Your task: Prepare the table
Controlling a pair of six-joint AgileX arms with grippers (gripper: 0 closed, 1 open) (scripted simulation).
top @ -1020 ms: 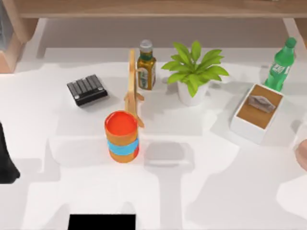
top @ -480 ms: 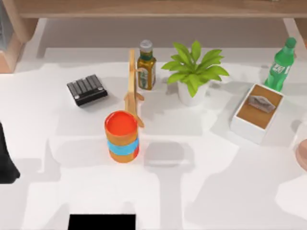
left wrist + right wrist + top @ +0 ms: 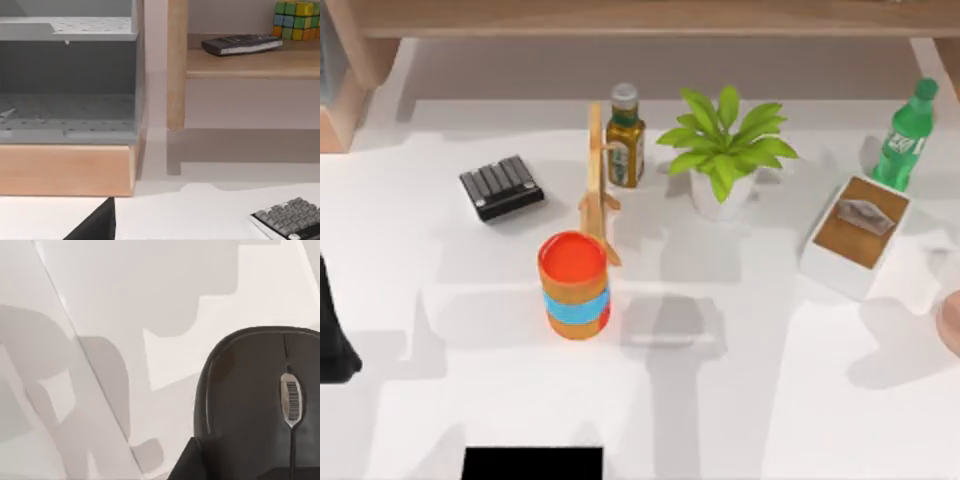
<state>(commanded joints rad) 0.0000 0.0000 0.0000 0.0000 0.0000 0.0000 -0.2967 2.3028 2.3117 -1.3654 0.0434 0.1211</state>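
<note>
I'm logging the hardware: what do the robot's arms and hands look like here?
Little shows. The left arm is a plain matte black shape at the top view's left edge. Each wrist view catches an angular black piece: left hand, right hand. No cables or markings visible.

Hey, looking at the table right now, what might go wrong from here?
Two risks stand out. The orange cup stands right against the thin wooden stand, so lifting either might tip the other. The oil bottle and potted plant crowd close behind, leaving little room for a pincer. The green bottle is tall and near the table's right side, so a passing arm may topple it.
</note>
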